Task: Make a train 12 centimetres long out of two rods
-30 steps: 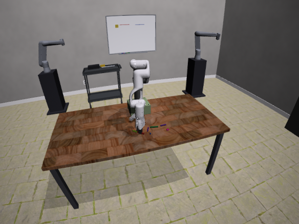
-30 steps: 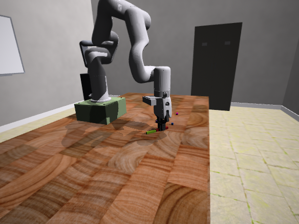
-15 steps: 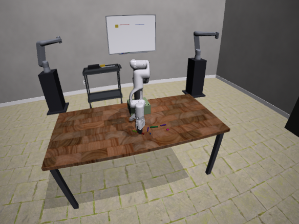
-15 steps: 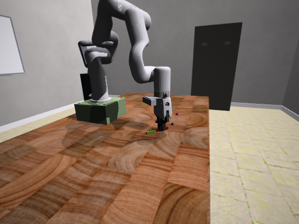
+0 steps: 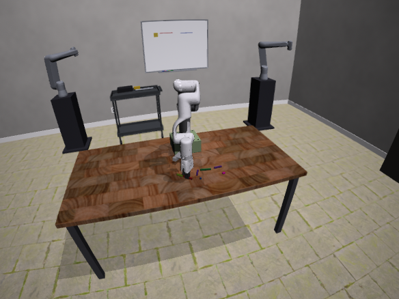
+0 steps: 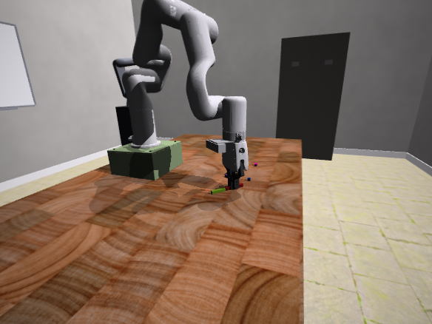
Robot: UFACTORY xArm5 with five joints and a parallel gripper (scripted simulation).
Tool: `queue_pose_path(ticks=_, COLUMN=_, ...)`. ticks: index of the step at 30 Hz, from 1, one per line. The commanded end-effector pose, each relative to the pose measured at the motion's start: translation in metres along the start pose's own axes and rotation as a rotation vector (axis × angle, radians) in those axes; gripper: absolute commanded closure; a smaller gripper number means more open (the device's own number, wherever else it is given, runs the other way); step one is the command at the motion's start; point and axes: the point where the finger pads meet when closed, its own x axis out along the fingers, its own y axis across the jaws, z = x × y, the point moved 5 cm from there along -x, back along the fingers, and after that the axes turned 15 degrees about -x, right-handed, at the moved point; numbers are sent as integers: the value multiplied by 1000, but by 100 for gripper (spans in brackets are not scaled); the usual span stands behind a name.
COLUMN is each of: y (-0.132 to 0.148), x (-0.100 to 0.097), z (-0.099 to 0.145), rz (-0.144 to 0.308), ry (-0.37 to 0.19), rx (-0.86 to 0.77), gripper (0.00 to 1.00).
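My gripper (image 5: 186, 176) stands upright at table level, shut on a red rod (image 6: 240, 186). The rod's ends show on both sides of the fingers. In the exterior view the gripper (image 6: 233, 185) hides the rod's middle. A lime rod (image 6: 218, 191) lies flat on the table, in line with the red rod, its near end at or very close to the red rod's end. In the top view the lime rod (image 5: 180, 175) shows left of the fingers and the red rod (image 5: 190, 178) right of them.
To the right lie a green rod (image 5: 205, 168), two purple rods (image 5: 217, 167) (image 5: 197, 171), a magenta rod (image 5: 223, 173) and a blue rod (image 5: 200, 177). The arm's green base (image 5: 184, 141) stands behind the gripper.
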Motion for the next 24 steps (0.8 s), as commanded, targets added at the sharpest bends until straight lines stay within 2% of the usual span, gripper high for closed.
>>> queue_pose_path(ticks=1, y=-1, x=-1, z=0, rz=-3, ry=-1, rx=0, gripper=96)
queue_pose_path(ticks=7, y=-1, x=-1, z=0, rz=-3, ry=-1, rx=0, gripper=96)
queue_pose_path(ticks=8, y=-1, x=-1, z=0, rz=-3, ry=-1, rx=0, gripper=92)
queue_pose_path(ticks=12, y=-1, x=-1, z=0, rz=-3, ry=-1, rx=0, gripper=92)
queue_pose_path(ticks=13, y=-1, x=-1, z=0, rz=-3, ry=-1, rx=0, gripper=88)
queue_pose_path(ticks=15, y=-1, x=-1, z=0, rz=-3, ry=-1, rx=0, gripper=88)
queue_pose_path(ticks=16, y=-1, x=-1, z=0, rz=-3, ry=-1, rx=0, gripper=84)
queue_pose_path(ticks=18, y=-1, x=-1, z=0, rz=-3, ry=-1, rx=0, gripper=84)
queue_pose_path(ticks=19, y=-1, x=-1, z=0, rz=-3, ry=-1, rx=0, gripper=80)
queue_pose_path(ticks=24, y=-1, x=-1, z=0, rz=-3, ry=-1, rx=0, gripper=76)
